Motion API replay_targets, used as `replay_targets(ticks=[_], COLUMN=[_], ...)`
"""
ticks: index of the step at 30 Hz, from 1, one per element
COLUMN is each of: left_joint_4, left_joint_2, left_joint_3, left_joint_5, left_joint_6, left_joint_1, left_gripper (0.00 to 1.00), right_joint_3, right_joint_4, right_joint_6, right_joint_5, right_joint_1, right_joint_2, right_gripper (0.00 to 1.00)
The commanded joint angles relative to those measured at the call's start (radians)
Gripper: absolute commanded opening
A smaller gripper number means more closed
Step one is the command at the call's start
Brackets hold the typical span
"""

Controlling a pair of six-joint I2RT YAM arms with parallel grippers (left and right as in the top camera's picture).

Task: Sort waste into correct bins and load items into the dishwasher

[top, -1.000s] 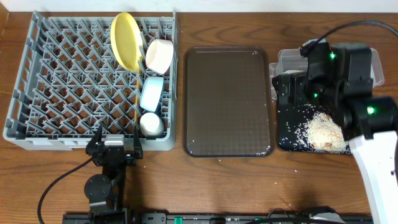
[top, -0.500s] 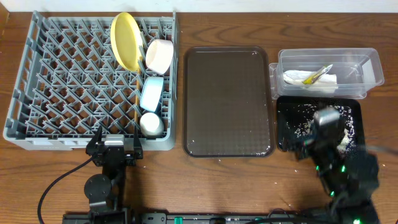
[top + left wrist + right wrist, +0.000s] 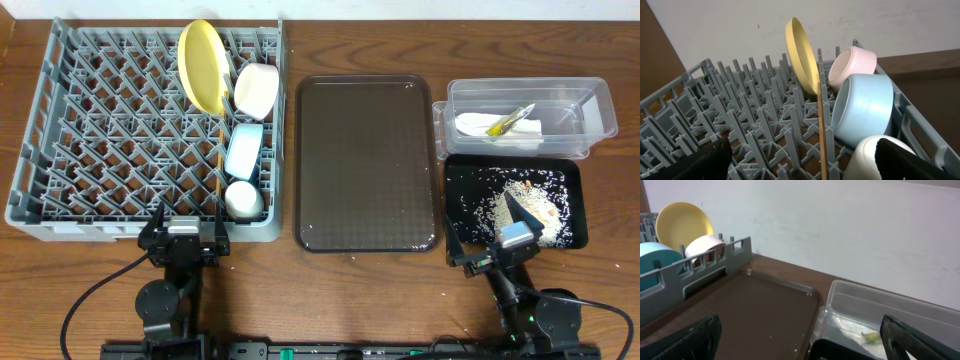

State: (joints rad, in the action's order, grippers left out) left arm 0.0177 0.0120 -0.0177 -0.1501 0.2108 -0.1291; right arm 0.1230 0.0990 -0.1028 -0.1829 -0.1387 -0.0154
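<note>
Black fingers of the left gripper (image 3: 188, 225) stand spread wide with nothing between them, just off the near wall of the grey dish rack (image 3: 28, 160). Along the rack's right-hand edge, far to near, stand a yellow plate (image 3: 203, 65) on its rim, a white bowl (image 3: 257, 90), a light blue bowl (image 3: 245, 150) and a small white cup (image 3: 243, 200). Thin wooden chopsticks (image 3: 219, 165) lie lengthwise beside the last two. The right gripper (image 3: 487, 232), also parted and holding nothing, sits at the near edge of the glossy black tray (image 3: 572, 228); from above, one finger overlaps that edge. Rice scraps (image 3: 497, 203) are scattered across this tray. Just beyond its far edge lies the clear tub (image 3: 592, 100), holding a crumpled white napkin (image 3: 478, 126) and a green-and-yellow sachet (image 3: 512, 119). A dark brown serving tray (image 3: 367, 160) lies between rack and bins, with a narrow strip of wooden table (image 3: 90, 290) on either side. A wider band of table runs along the near edge.
</note>
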Motion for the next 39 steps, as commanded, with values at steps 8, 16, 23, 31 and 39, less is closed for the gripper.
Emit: replay_targets(ticks=[8,16,23,31,39], left_joint_4=[0.038,0.038,0.038,0.038,0.038], left_joint_2=[-0.006,-0.006,-0.006,-0.006,-0.006], left_joint_3=[0.014,0.014,0.014,0.014,0.014], left_joint_5=[-0.014,-0.014,-0.014,-0.014,-0.014], left_joint_6=[0.010,0.010,0.010,0.010,0.010], left_joint_1=[-0.004,-0.004,-0.004,-0.004,-0.004], left_gripper=[0.92,0.92,0.92,0.91,0.91], right_joint_3=[-0.118,-0.117,-0.117,-0.117,-0.117], right_joint_4=[-0.152,-0.040,-0.042,-0.042,-0.042], right_joint_6=[-0.019,0.009,0.012,0.012,0.012], right_joint_5=[-0.009,-0.008,-0.008,-0.008,-0.008], right_joint_1=[0.001,0.000,0.001,0.001,0.001], right_joint_2=[0.011,0.011,0.011,0.011,0.011], right_gripper=[0.99,0.99,0.99,0.99,0.99])
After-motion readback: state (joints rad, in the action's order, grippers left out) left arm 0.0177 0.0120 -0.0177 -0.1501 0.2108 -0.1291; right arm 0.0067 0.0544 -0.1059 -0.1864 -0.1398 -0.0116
